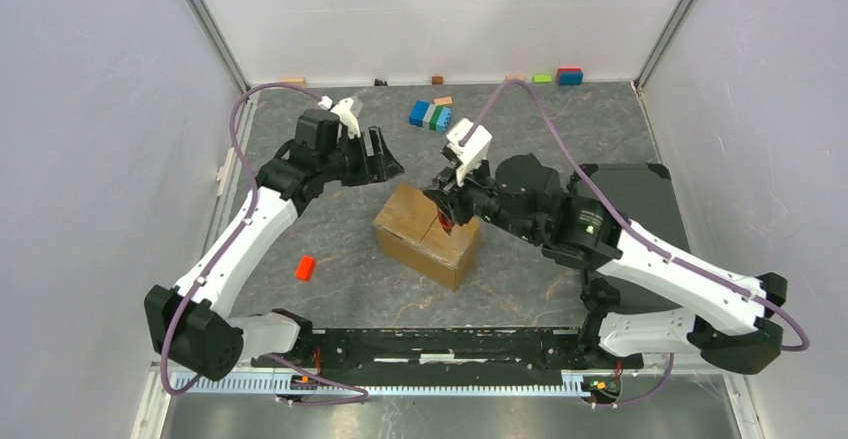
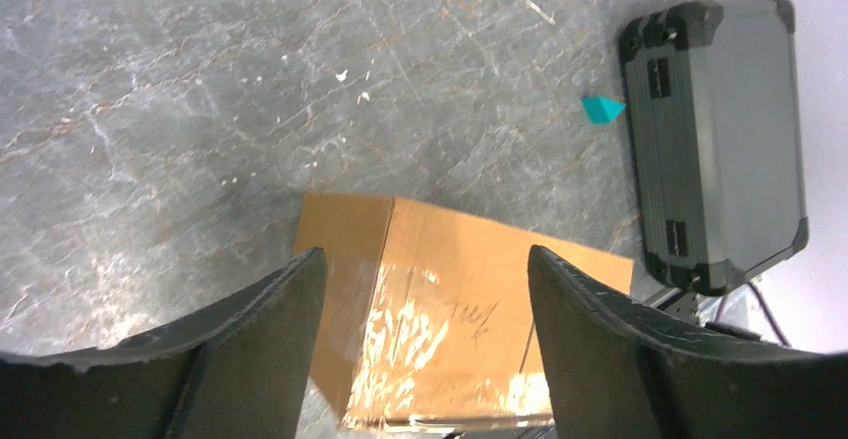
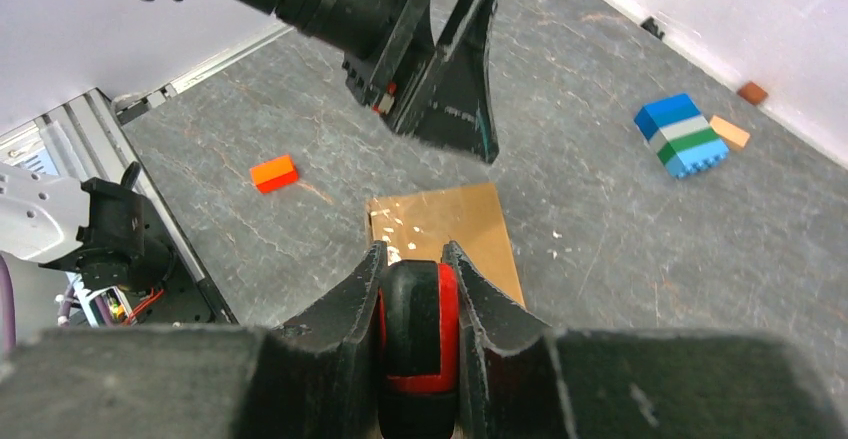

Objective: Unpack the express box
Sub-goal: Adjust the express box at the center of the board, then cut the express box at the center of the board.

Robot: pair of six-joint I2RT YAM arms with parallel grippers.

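The grey tabletop (image 1: 600,119) carried a black case (image 1: 650,209) at right. The express box (image 1: 415,221) sat at the frame's centre, flaps closed. Just upper left of it, the left gripper (image 1: 385,154) hung wide open, holding nothing. The right gripper (image 1: 443,209), over the box's top, pinched a red-and-black object (image 3: 420,329). A blue-green block cluster (image 1: 431,115) lay beyond.

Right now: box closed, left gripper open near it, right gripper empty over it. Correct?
Not quite. The right gripper is not empty: the right wrist view shows it shut on a black-and-red object. The express box is closed and the left gripper open.
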